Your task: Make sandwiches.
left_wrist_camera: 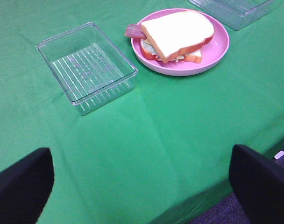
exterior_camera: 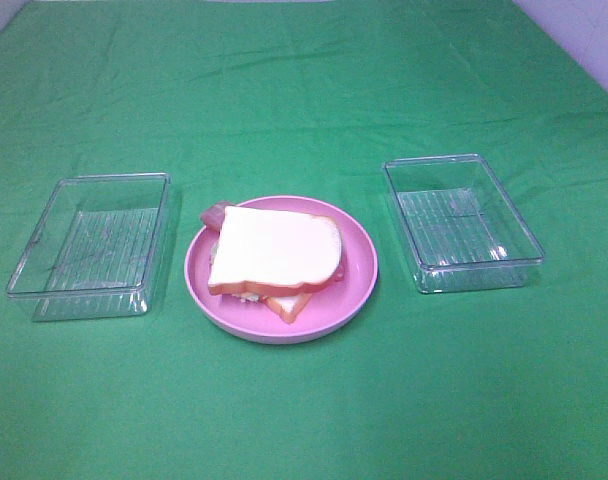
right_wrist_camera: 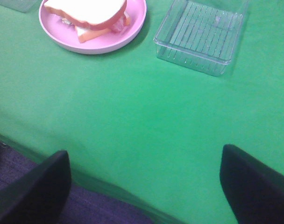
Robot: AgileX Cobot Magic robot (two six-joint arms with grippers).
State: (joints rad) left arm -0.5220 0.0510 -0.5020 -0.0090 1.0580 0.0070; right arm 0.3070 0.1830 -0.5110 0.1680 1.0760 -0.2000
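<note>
A stacked toy sandwich (exterior_camera: 274, 255) lies on a round pink plate (exterior_camera: 359, 285) in the middle of the green table. Its top is a white bread slice with an orange-brown crust; a second slice, pale lettuce and a pink-red bacon strip (exterior_camera: 215, 213) show beneath. It also shows in the left wrist view (left_wrist_camera: 177, 33) and the right wrist view (right_wrist_camera: 86, 13). My left gripper (left_wrist_camera: 142, 186) and right gripper (right_wrist_camera: 144, 184) are open and empty, both back near the table's front edge, well short of the plate. Neither gripper shows in the high view.
An empty clear ribbed tray (exterior_camera: 89, 245) stands left of the plate and another (exterior_camera: 462, 222) stands right of it. The left tray shows in the left wrist view (left_wrist_camera: 88, 67), the right tray in the right wrist view (right_wrist_camera: 200, 35). The green cloth's front edge (right_wrist_camera: 86, 179) drops to a dark floor.
</note>
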